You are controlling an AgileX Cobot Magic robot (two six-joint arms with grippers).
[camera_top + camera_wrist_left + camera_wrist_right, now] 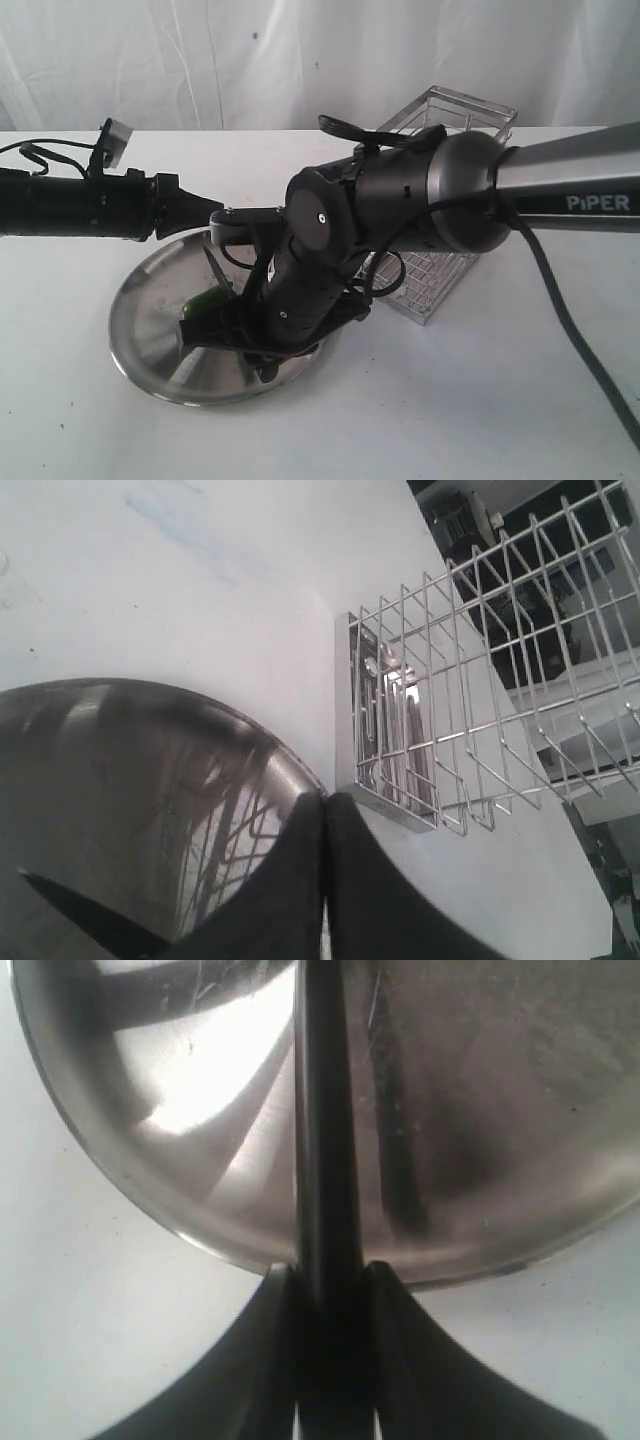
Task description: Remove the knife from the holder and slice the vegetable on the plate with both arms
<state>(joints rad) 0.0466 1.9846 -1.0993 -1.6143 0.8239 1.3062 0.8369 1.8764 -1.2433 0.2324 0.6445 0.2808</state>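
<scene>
Now the right tool (328, 1275) is clenched on the knife (325, 1140), its black length stretched out over the plate (145, 325). The knife's out of the holder (440, 285), which stands on the table (450, 400) just beside the plate. The green vegetable (207, 300) lies on the plate, half tucked under the right arm (560, 190); I can't tell if the blade touches it. The left tool (324, 800) is pinched tight on nothing, hanging over the plate's edge near the holder.
</scene>
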